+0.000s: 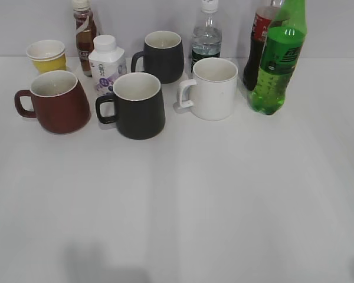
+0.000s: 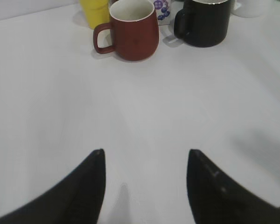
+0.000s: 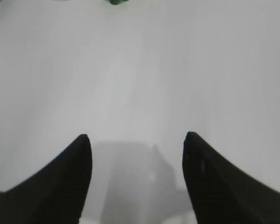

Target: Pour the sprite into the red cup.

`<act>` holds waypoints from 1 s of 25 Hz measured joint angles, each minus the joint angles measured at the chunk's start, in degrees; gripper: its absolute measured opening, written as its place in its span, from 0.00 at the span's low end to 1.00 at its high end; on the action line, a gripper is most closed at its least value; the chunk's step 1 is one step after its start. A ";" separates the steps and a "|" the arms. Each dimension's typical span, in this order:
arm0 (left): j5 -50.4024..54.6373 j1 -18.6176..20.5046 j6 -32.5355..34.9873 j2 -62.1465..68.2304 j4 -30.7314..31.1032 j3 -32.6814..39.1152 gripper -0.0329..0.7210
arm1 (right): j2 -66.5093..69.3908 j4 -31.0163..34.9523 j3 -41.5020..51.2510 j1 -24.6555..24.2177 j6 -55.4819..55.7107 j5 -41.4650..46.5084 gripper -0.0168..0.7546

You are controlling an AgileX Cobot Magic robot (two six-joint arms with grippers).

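The sprite [image 1: 278, 65] is a tall green bottle standing upright at the back right of the table; only its green base [image 3: 115, 2] shows at the top edge of the right wrist view. The red cup [image 1: 59, 101] stands upright at the left with its handle to the left; it also shows in the left wrist view [image 2: 133, 31]. My left gripper [image 2: 146, 154] is open and empty above bare table, well short of the red cup. My right gripper [image 3: 136, 137] is open and empty over bare table. Neither gripper shows in the exterior view.
A black mug [image 1: 138, 106], a second black mug [image 1: 163, 56] and a white mug [image 1: 212, 88] stand mid-row. A yellow paper cup [image 1: 47, 56], a brown bottle [image 1: 84, 35], a white milk bottle [image 1: 106, 63], a clear water bottle [image 1: 206, 36] and a cola bottle [image 1: 258, 47] stand behind.
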 joint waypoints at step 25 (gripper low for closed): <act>-0.13 15.89 0.00 -2.40 0.25 0.11 0.61 | -4.26 0.04 0.00 -6.84 -0.12 -0.32 0.62</act>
